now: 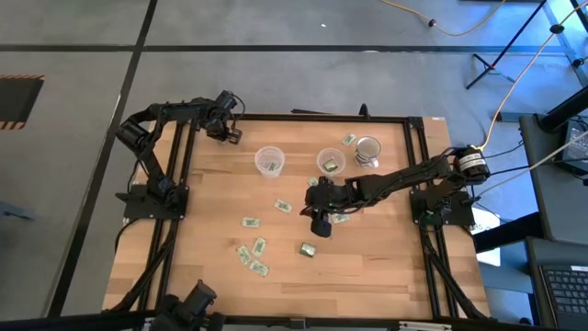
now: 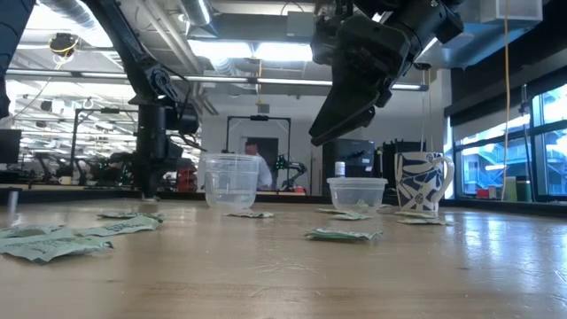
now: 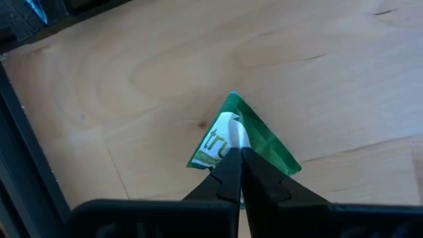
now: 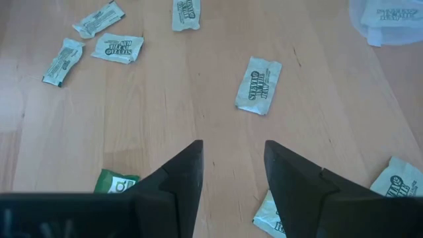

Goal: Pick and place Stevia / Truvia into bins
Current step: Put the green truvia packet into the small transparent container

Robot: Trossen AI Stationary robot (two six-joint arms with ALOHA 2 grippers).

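Observation:
My left gripper (image 3: 239, 158) is at the table's far left corner (image 1: 228, 133), pointing down and shut on a green and white Truvia sachet (image 3: 244, 135). My right gripper (image 4: 232, 165) hangs open above the table's middle (image 1: 321, 225) with nothing between its fingers. Several Stevia sachets (image 4: 258, 84) (image 1: 249, 222) lie flat on the wood around it. Two clear cups (image 1: 269, 161) (image 1: 330, 163) stand upright at the far middle; the right one has a sachet inside. My left gripper pinches the sachet's near part (image 3: 232, 153) between its two fingertips, coming from above and pointing steeply down. The sachet sticks out past the fingertips, buckled along its middle, one corner pointing away. Whether it is clear of the wood, I cannot tell.
A blue and white mug (image 1: 367, 149) stands right of the cups, with a sachet (image 1: 349, 140) beside it. A cluster of sachets (image 1: 253, 257) lies near the front left. The black frame rail (image 3: 26, 152) runs close beside my left gripper.

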